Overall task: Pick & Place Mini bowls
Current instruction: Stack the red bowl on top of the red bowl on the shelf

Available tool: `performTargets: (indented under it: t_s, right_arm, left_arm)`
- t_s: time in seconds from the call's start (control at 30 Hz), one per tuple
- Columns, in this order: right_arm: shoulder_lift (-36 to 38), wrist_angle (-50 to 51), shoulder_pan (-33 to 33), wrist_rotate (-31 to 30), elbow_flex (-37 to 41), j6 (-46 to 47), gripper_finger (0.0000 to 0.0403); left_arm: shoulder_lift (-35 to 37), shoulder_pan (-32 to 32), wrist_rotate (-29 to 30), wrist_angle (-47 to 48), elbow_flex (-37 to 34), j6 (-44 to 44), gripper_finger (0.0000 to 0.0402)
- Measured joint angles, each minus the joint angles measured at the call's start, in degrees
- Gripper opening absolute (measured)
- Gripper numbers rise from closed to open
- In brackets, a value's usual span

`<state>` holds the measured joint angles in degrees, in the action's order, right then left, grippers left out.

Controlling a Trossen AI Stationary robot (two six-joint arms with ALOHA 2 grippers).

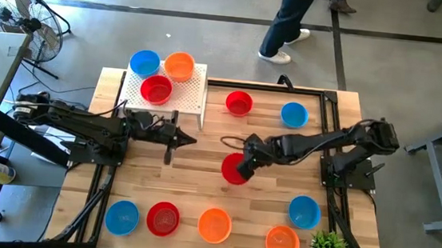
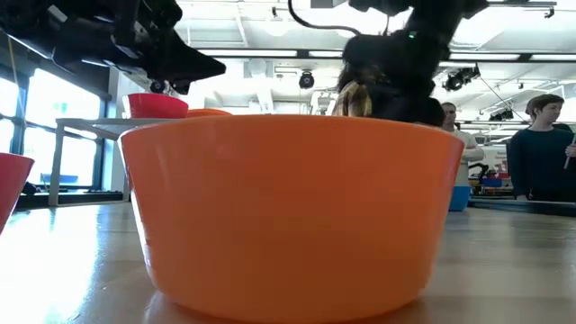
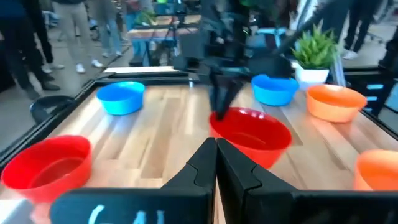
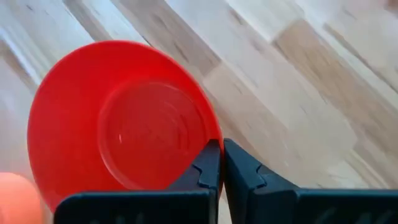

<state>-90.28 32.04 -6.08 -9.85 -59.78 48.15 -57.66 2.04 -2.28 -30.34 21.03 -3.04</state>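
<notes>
Your right gripper (image 1: 243, 167) is clenched on the rim of the empty red mini bowl (image 1: 233, 170) at mid-table.

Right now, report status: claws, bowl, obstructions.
Right claw shut on red bowl rim, mid-table. Left claw shut, empty, moving beside white stand. Nothing blocking.
</notes>
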Motion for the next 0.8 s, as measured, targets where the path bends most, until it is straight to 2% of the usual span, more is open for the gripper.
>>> performTargets:
  t_s: [0.1,0.37,0.53,0.63,0.8]
  right_arm:
    - [-0.4,0.4,2.1,1.3,-1.5,-2.1,0.0002]
    - [-5.0,2.2,6.6,3.3,-7.9,-7.6,0.0002]
    - [-8.1,3.7,7.7,3.4,-12.4,-11.2,0.0002]
    - [-10.6,4.2,7.8,3.4,-15.1,-13.5,0.0002]
    - [-14.4,4.1,8.1,5.1,-18.8,-16.5,0.0002]
  left_arm:
    - [0.0,-2.2,1.8,3.8,1.1,-1.7,0.0003]
    - [0.0,-9.5,8.5,22.5,9.3,-4.8,0.0003]
    - [-4.0,-12.7,12.9,31.2,14.2,-6.4,0.0005]
    - [-7.1,-13.8,13.6,36.0,18.8,-6.8,0.0023]
    - [-13.8,-14.5,14.7,46.3,26.3,-7.2,0.008]
